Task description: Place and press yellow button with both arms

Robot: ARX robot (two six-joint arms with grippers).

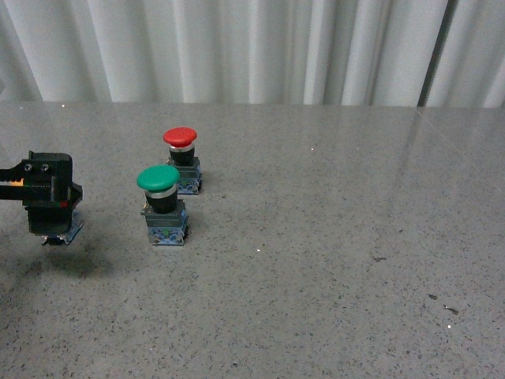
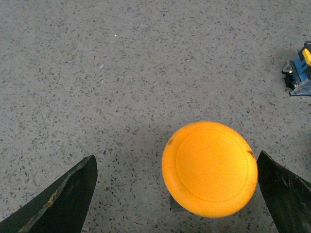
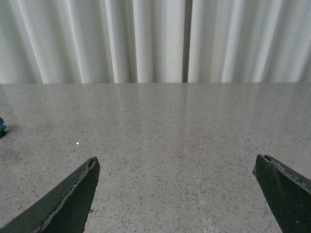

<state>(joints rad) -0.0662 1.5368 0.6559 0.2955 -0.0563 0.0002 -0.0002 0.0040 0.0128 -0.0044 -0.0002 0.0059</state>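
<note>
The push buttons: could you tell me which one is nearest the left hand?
The yellow button, inside the open left hand; the green button and the red button stand clear.

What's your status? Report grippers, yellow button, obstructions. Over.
Left gripper open, jaws either side of yellow button. Right gripper open, empty. Green button, red button stand apart from it; nothing in the way.

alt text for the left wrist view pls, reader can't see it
A yellow button, its round cap seen from above, sits between the open dark fingers of the left gripper, closer to one finger. It stands on a speckled grey table, with another button's blue base at the frame edge.
</note>
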